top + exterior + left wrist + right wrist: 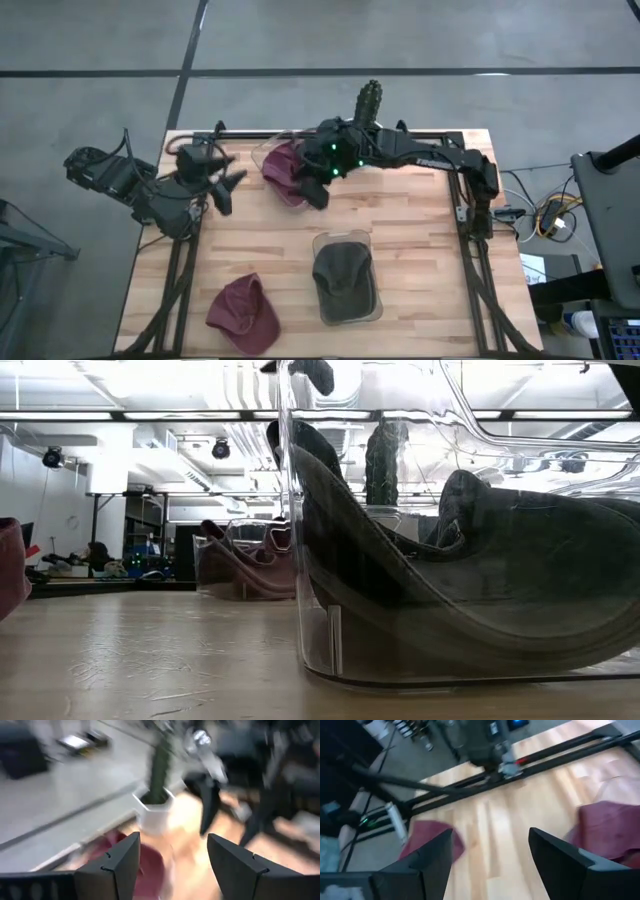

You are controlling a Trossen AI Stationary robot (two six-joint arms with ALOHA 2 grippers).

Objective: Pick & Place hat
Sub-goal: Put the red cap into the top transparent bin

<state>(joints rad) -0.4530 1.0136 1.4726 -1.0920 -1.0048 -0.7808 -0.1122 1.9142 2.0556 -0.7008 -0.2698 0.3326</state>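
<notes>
A maroon hat (283, 170) lies in a clear container (268, 152) at the table's far side; it also shows in the low view (245, 568). My right gripper (318, 192) (490, 832) hovers open just to its right. My left gripper (228, 185) (172, 840) is open to the left of that container, pointing toward it. A dark olive hat (343, 278) (470, 570) sits in a second clear container (374, 312) nearer the front. Another maroon hat (243, 315) (8, 575) lies loose on the table's near left part.
A cactus in a white pot (370, 100) (156, 795) stands at the far edge behind the right arm. Black rails (180, 270) run along the table's left and right sides. Bare wood (420, 220) shows between the containers and toward the right.
</notes>
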